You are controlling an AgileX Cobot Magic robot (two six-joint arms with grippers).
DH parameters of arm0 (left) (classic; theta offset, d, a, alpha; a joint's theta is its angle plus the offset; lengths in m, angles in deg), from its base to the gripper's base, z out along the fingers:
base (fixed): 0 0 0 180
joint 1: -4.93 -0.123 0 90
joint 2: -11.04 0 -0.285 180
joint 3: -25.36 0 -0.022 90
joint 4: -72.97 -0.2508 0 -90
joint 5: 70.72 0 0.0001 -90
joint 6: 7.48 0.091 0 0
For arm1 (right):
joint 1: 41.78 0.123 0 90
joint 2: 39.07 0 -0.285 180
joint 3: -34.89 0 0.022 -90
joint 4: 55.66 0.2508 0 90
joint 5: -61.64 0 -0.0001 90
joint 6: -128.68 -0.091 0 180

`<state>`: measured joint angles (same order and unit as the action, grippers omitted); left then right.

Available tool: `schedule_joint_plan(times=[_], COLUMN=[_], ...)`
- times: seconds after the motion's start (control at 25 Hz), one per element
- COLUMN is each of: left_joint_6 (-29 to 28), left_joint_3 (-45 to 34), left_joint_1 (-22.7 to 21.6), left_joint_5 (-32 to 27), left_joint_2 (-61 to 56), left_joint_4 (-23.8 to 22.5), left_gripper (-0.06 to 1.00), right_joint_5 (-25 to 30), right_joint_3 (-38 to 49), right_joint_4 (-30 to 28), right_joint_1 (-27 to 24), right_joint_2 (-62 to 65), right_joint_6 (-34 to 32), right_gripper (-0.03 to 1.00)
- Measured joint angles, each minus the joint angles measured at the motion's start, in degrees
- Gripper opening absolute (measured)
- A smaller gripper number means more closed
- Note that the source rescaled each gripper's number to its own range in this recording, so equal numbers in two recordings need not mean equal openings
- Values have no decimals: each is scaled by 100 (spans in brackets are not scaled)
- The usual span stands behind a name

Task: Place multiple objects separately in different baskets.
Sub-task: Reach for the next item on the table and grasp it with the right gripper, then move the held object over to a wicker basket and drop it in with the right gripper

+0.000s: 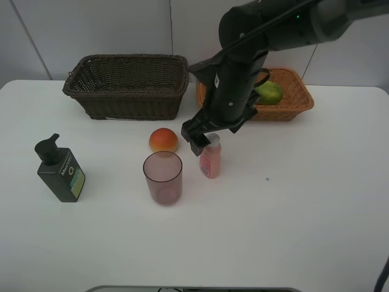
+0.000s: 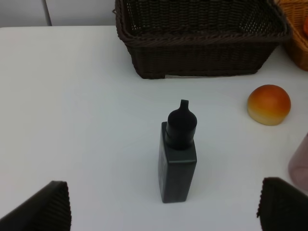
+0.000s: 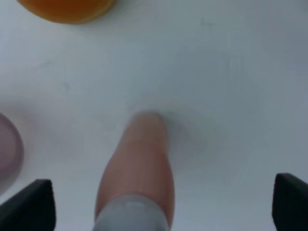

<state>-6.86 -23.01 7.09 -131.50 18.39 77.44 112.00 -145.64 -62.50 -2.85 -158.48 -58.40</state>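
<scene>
Table (image 1: 304, 231) — dark basket (image 1: 127, 100), tan basket (image 1: 301, 100), pump bottle (image 1: 61, 173), peach (image 1: 163, 140), cup (image 1: 163, 177), pink bottle (image 1: 210, 163)

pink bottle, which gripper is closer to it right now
Right. The right gripper hangs open directly over the cap of the pink bottle. The left gripper sits open well back from the dark pump bottle, which stands far from the pink bottle.

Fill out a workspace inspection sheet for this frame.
surface: white table, one dark speck.
job's things: pump bottle, mauve cup, peach-like fruit and pink bottle on the table; green fruit in the tan basket; nothing seen in the dark basket.
clutter: nothing seen.
grippers: right gripper open, one finger either side of the pink bottle; left gripper open, facing the pump bottle, apart.
cables: thin dark line along the right arm, possibly a cable.
surroundings: white panelled wall.
</scene>
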Motion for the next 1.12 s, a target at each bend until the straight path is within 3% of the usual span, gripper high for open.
schedule_joint_plan(times=[0.28, 0.48, 0.56, 0.6, 0.72, 1.12], left_joint_6=[0, 0, 0, 0, 0, 0], left_joint_3=[0, 0, 0, 0, 0, 0], left_joint_1=[0, 0, 0, 0, 0, 0], left_joint_5=[0, 0, 0, 0, 0, 0], left_joint_2=[0, 0, 0, 0, 0, 0], left_joint_4=[0, 0, 0, 0, 0, 0], left_gripper=[99, 99, 99, 99, 99, 99], right_joint_5=[-153, -161, -161, -174, -179, -179], right_joint_3=[0, 0, 0, 0, 0, 0], right_joint_4=[-11, -11, -11, -11, -4, -17], right_joint_1=[-10, -10, -10, -10, -10, -10], right_joint_2=[-254, -338, -338, -338, -342, -349], right_joint_6=[0, 0, 0, 5, 5, 5], right_gripper=[88, 76, 61, 49, 0, 2])
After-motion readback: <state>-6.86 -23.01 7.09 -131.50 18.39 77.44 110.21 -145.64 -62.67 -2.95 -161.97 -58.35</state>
